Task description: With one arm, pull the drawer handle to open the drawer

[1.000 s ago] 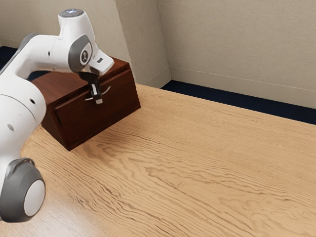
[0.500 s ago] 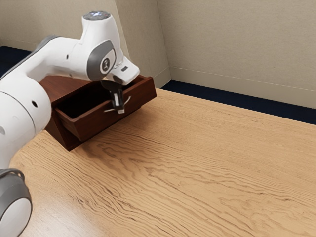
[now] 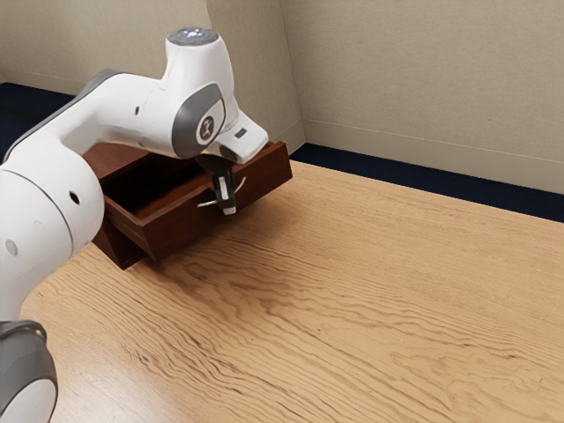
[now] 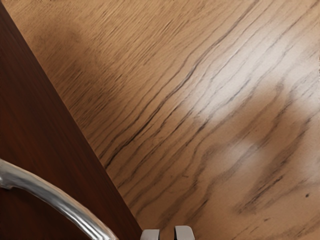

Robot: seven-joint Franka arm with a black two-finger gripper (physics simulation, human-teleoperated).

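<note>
Already the drawer (image 3: pixel 187 217) is drawn well out of the cabinet (image 3: pixel 110 159) on the table (image 3: pixel 352 291), its thin handle (image 3: pixel 207 204) pinched in the nearly closed claw (image 3: pixel 228 208); if pulled much farther, it could be dragged off its runners or the handle lost.

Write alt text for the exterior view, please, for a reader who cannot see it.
A white robot arm reaches in from the exterior view's left, its black tool at the silver handle of a dark wooden drawer that stands well out of its cabinet, inside showing. The cabinet sits on a pale wooden table before beige walls.
</note>
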